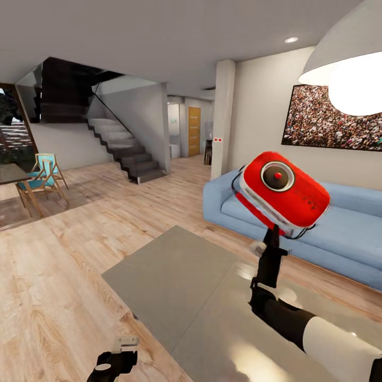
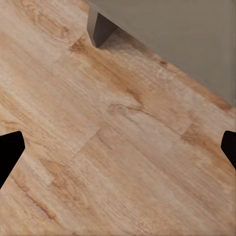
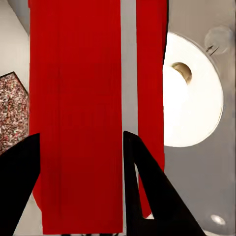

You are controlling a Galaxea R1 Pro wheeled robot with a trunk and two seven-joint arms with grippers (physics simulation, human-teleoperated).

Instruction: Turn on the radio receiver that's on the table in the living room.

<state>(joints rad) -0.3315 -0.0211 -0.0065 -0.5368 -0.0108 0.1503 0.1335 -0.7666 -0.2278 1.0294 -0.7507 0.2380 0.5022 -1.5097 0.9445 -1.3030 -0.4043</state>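
— Where is the radio receiver?
— Raised above the grey table, tilted, in front of the blue sofa. The right claw is clamped on its lower edge.
— And the left claw?
— Low at the table's near left, over wood floor, fingers spread wide, holding nothing.

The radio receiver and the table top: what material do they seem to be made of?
The radio receiver looks like smooth red plastic with white trim: even colour, soft sheen, rounded moulded corners. The table top looks like glossy grey lacquer or polished stone; bright reflections show on it, but no grain, so I cannot tell which.
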